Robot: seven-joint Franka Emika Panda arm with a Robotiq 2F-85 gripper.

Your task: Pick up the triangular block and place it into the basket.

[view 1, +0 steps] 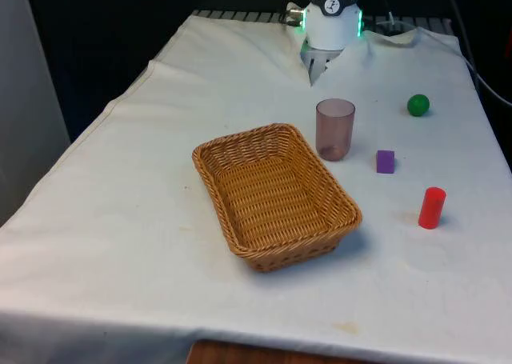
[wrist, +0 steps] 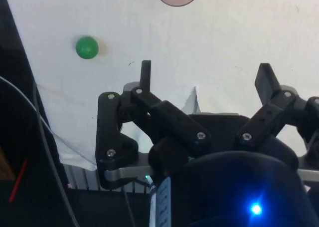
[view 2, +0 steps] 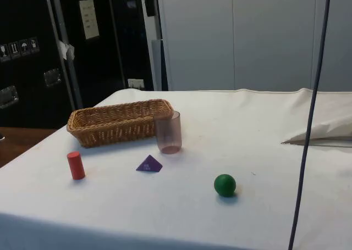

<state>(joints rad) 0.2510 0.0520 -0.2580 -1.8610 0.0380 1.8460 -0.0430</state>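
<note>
Claw [wrist: 205, 77] is hanging open and empty above the worktop [view 1: 144, 220] at top center of the front view. Purple triangular block [view 1: 386, 162] is lying right of center, beside the pinkish cup [view 1: 334, 129], apart from the wicker basket [view 1: 274, 194].

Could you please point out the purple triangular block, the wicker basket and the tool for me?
purple triangular block [view 2: 149, 164]: side view, on its sloped front face.
wicker basket [view 1: 214, 181]: front view, on its woven wall at the view's left.
tool [wrist: 205, 80]: wrist view, midway between its two spread fingertips.
</note>
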